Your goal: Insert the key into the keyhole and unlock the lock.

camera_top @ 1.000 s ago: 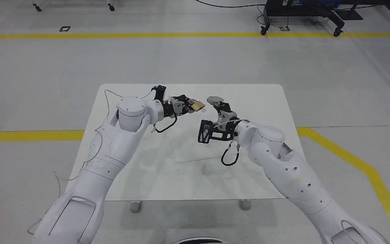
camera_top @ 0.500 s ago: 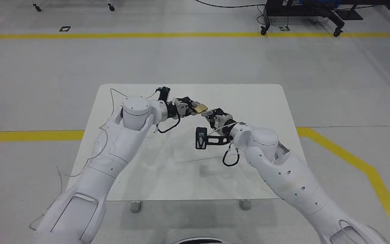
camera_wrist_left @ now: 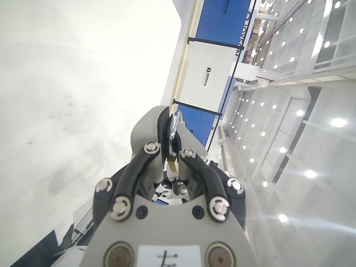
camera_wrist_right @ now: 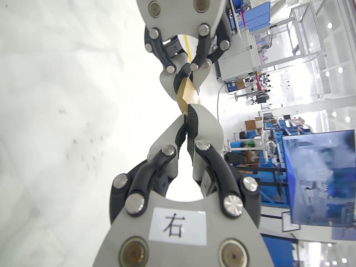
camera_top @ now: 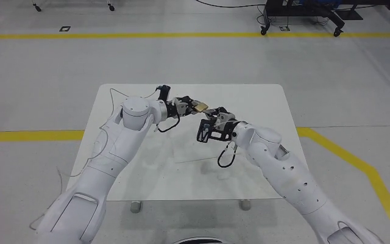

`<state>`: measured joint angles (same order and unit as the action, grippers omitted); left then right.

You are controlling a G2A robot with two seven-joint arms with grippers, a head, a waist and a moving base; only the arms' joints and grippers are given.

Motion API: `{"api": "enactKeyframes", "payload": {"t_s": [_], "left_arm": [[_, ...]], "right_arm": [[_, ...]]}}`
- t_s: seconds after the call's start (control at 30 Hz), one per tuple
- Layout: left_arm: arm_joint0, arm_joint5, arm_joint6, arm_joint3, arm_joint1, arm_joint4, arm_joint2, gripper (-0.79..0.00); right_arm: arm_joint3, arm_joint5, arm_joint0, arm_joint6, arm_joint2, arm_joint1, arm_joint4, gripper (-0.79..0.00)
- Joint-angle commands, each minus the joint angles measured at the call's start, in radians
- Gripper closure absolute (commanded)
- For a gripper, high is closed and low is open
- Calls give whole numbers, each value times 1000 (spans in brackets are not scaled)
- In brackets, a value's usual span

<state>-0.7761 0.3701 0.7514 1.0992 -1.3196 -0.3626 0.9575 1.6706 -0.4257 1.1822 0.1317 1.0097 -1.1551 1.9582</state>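
- Right fingers (camera_wrist_right: pixel 206 129), pressed together, touch the small brass padlock (camera_wrist_right: pixel 187 95) head-on; any key between them is hidden.
- Left fingers (camera_wrist_right: pixel 166 82) pinch that padlock from the opposite end.

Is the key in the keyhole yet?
Cannot tell. The right gripper, shut, meets the end of the brass lock in the left gripper; its pads hide key and keyhole.

Left gripper (camera_top: pixel 189 104): held the brass padlock (camera_top: pixel 198 107) at its tips, above the white table (camera_top: pixel 256 177).
Right gripper (camera_top: pixel 213 113): just beside the padlock, facing the left gripper.
Floor (camera_top: pixel 183 61): grey, crossed by yellow lines (camera_top: pixel 183 35).
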Motion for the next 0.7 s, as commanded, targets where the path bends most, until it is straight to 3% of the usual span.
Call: {"api": "enactKeyframes", "payload": {"t_s": [0.0,0.67], "left_arm": [[-2,-5,1,3,0,5,-1,0],[-42,-70,-28,57,9,48,25,0]], "right_arm": [[-16,-7,2,-21,25,-1,-86,0],[-248,-288,-64,-82,136,-14,-747,0]]}}
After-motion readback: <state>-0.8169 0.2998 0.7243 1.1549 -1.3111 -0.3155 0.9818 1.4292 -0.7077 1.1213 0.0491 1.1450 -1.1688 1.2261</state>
